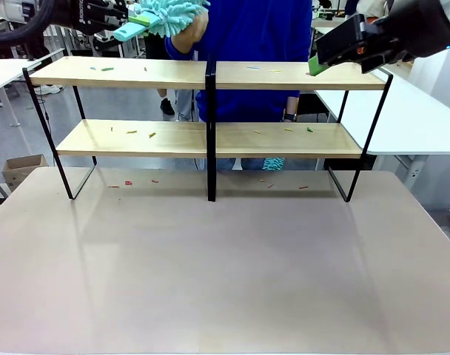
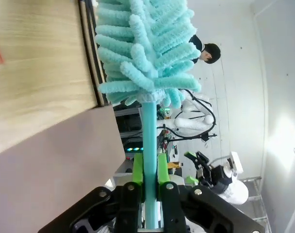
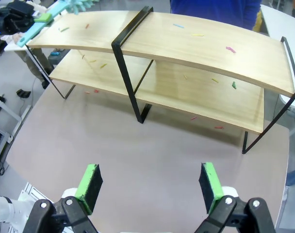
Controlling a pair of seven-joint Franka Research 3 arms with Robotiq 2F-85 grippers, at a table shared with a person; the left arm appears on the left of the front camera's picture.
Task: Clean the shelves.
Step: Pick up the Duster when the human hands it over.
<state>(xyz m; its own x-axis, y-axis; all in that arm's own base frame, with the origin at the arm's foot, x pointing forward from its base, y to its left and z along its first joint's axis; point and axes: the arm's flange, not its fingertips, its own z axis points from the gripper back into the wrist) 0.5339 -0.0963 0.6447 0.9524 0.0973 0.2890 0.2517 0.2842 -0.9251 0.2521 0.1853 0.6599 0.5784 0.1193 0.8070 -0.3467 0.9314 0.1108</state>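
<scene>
Light-wood shelves [image 1: 136, 72], two long boards in a thin black frame with a central black post [image 1: 210, 133], stand across the far part of the beige table [image 1: 225, 274]. Small coloured scraps [image 1: 152, 134] lie scattered on both boards and on the table beneath. Above the left half of the upper board hangs a teal fluffy duster [image 1: 169, 15]. The left gripper [image 2: 148, 175] is pinched tight on its handle. The right gripper [image 3: 150, 187] hangs high at the right, facing the shelves, jaws spread wide with nothing between them. A person in a blue top [image 1: 254, 44] stands behind the shelves.
</scene>
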